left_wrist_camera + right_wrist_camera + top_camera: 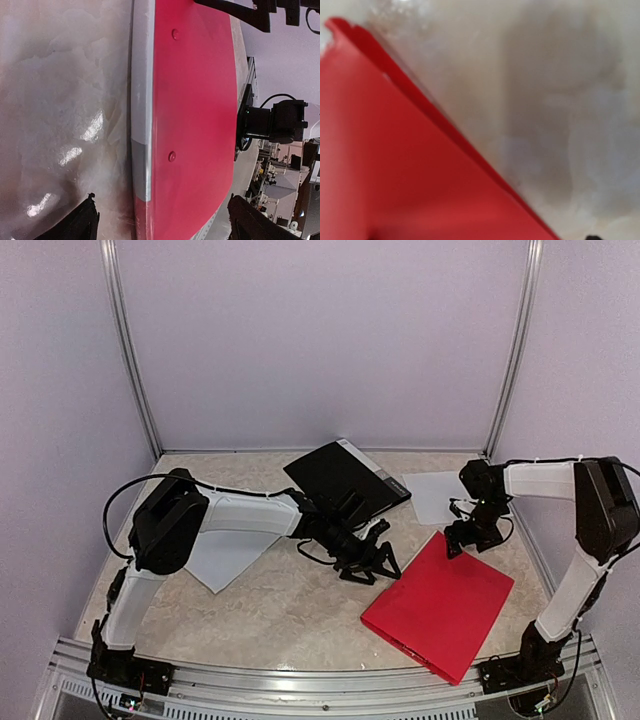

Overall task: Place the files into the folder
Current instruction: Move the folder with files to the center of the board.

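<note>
A red folder (440, 605) lies shut at the front right of the table. It fills the left wrist view (195, 125), with a grey strip (142, 100) along its edge. My left gripper (365, 565) is open just off the folder's left edge, and its fingertips (75, 222) straddle that edge without touching it. My right gripper (472, 543) hangs open over the folder's far corner (335, 25); its fingers barely show in its own wrist view. One white file (225, 555) lies at the left under my left arm. Another file (437, 495) lies at the back right.
A black folder (345, 478) lies at the back centre, just behind my left wrist. The enclosure walls and metal posts (135, 370) close in the back and sides. The right arm's base (275, 122) stands just to the right of the red folder.
</note>
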`<state>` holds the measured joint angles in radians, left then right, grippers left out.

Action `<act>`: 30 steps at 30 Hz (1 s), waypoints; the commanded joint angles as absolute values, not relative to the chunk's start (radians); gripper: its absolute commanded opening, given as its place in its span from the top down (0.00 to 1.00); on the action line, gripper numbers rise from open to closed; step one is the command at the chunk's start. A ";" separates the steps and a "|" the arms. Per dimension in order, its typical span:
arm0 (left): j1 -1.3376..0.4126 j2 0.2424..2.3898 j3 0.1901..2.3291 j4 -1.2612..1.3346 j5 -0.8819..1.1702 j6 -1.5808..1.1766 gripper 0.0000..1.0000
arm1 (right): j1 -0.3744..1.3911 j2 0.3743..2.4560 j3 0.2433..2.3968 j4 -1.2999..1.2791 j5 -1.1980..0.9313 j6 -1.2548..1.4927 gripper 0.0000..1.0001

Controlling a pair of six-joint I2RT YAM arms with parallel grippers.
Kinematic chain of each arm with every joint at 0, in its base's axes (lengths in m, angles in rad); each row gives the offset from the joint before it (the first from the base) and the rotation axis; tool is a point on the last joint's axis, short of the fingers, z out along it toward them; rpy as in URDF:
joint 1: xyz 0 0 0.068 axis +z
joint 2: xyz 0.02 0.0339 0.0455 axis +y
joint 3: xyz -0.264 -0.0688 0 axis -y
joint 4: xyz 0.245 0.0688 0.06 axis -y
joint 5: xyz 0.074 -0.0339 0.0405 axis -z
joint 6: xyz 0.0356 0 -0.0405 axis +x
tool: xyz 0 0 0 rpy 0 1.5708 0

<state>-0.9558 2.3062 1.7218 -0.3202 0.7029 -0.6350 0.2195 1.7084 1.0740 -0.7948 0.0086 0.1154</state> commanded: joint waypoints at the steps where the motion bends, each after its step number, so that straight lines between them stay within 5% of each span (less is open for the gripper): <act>1: -0.957 2.379 1.767 -0.357 0.754 -0.668 0.15 | 0.216 1.743 1.059 -0.769 -0.052 0.120 0.13; 15: -0.937 2.377 1.686 -0.310 0.766 -0.689 0.22 | 0.232 1.806 1.008 -0.591 -0.308 0.076 0.05; 30: -0.922 2.504 1.794 -0.336 0.805 -0.739 0.37 | 0.301 1.847 0.955 -0.382 -0.387 0.136 0.39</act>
